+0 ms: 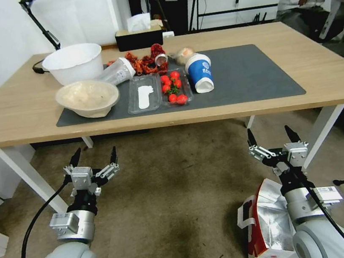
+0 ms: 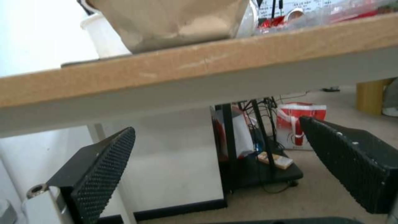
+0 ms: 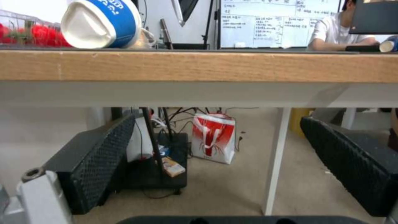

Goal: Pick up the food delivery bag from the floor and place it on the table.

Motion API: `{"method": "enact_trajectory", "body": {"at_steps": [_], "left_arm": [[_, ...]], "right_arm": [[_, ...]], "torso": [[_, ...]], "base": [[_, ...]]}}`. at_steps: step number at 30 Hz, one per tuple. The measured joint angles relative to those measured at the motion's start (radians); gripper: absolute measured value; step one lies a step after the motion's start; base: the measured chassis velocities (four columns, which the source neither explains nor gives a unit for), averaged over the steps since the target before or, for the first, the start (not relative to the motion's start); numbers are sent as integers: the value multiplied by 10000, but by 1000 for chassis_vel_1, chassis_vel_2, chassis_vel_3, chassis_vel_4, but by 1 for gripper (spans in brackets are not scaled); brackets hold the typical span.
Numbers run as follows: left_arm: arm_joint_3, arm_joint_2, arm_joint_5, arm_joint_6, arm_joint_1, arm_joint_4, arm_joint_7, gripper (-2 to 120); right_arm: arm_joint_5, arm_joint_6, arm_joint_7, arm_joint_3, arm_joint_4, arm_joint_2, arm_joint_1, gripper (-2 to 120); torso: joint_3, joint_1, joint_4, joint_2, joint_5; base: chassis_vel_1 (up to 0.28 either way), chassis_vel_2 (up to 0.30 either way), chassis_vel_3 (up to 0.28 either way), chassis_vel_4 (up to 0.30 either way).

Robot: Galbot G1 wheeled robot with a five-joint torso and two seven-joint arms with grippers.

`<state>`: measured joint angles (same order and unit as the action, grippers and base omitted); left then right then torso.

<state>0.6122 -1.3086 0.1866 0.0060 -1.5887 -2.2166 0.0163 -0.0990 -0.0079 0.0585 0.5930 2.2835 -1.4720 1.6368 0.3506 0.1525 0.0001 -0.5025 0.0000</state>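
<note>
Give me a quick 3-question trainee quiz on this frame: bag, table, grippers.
1. True or false: the food delivery bag already sits on the table.
2. Which arm is the bag nearest on the floor? A) left B) right C) midway between both
3. Fill in: both the left gripper and the right gripper are ____ and hold nothing.

Key:
1. False. The bag stands on the carpet, in front of the table.
2. B. It is beside the right arm, which partly hides it in the head view.
3. Open. The fingers stand apart just below the table's front edge.
</note>
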Motion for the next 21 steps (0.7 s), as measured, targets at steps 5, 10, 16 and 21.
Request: {"method": "enact_trajectory", "body": {"at_steps": [5, 10, 16, 21], "left_arm": [[2, 15, 2, -5, -17, -1, 3, 99], [35, 22, 3, -6, -25, -4, 6, 99], [34, -9, 0, -38, -53, -3, 6, 99], [32, -17, -7, -54, -74, -3, 7, 99]], "right_arm": [[0, 12, -1, 8, 19, -7, -2, 100], [-3, 34, -5, 23, 26, -6, -2, 100], [-3, 63, -8, 22, 26, -8, 27, 100], [-5, 68, -8, 41, 61, 5, 59, 100]], "torso": [[-102, -55, 0, 157, 0], [-238, -145, 0, 382, 1], [-425, -236, 0, 662, 0], [-527, -291, 0, 821, 0]], "base": [[0, 0, 0, 0], [0, 0, 0, 0], [0, 0, 0, 0], [0, 0, 0, 0]]}}
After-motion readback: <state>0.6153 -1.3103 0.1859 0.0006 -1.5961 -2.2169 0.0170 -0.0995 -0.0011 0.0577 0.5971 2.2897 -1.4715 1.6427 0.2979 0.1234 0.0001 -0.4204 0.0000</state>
